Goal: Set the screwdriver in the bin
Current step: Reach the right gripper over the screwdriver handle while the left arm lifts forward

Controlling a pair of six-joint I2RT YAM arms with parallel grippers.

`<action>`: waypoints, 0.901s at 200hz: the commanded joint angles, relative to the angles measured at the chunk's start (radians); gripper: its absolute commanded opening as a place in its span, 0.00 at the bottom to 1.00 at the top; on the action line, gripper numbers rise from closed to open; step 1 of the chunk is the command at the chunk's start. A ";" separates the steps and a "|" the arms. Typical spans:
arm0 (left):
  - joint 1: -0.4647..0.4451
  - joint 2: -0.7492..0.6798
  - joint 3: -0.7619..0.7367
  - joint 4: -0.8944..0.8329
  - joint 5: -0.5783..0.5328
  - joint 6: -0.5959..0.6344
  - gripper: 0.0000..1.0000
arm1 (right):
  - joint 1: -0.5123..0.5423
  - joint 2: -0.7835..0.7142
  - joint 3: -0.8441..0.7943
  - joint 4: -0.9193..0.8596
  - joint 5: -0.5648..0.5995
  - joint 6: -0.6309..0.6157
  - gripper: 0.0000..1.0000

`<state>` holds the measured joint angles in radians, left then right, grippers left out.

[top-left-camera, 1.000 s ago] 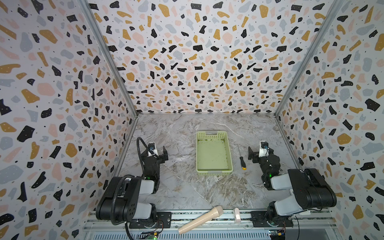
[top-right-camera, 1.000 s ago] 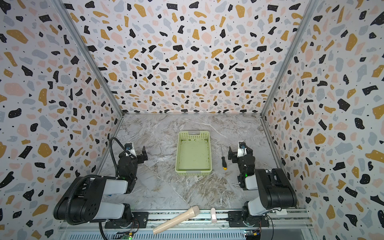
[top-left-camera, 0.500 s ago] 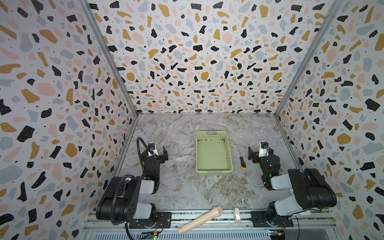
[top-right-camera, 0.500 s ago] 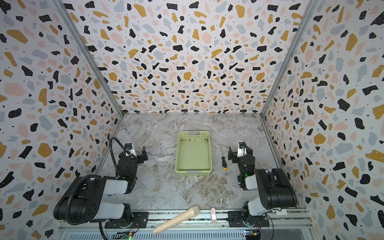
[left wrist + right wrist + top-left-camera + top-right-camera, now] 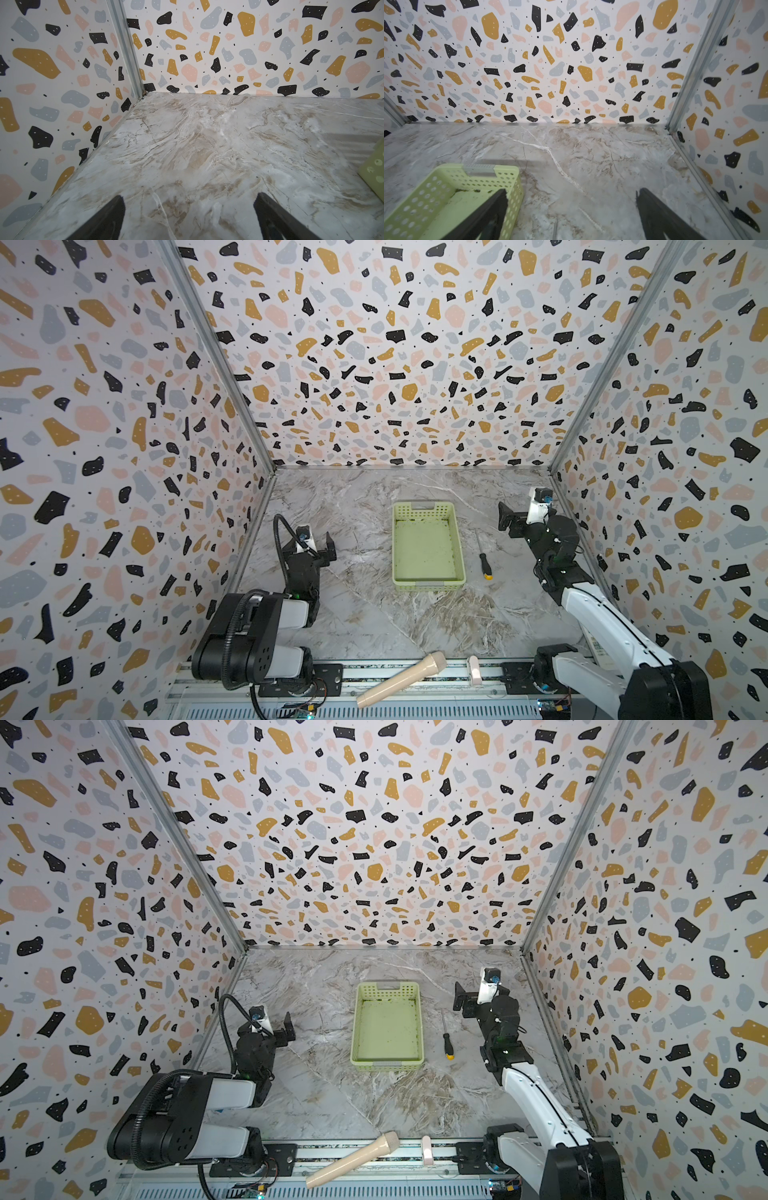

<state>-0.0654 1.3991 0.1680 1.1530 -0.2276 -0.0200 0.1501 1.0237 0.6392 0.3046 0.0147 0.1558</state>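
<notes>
Screwdriver [image 5: 482,556] beside grey-tabbed bin [image 5: 424,511]

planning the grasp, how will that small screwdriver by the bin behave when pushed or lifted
The screwdriver looks stiff: thin metal shaft, black handle. Lying flat on the smooth marble table, its round slim body may well roll or skid if nudged sideways. Being small, it is probably light, with the handle end likely heavier.

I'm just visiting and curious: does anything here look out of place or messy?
A beige cylinder lies askew across the front rail, off the table. Dark specks dirty the floor of the bin.
</notes>
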 commanded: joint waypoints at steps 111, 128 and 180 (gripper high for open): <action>0.016 -0.296 0.573 -0.971 -0.180 -0.523 0.99 | 0.122 0.045 0.054 -0.609 0.035 0.155 0.99; 0.042 -0.288 0.624 -1.002 -0.055 -0.562 1.00 | 0.147 0.046 0.048 -0.617 0.042 0.151 0.99; 0.028 -0.121 0.809 -1.116 0.334 -0.373 1.00 | 0.155 0.092 0.025 -0.648 0.019 0.169 0.99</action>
<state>-0.0242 1.2034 0.8993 0.1635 -0.1295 -0.4911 0.2996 1.0821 0.6624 -0.2897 0.0322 0.3092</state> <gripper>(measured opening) 0.995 0.989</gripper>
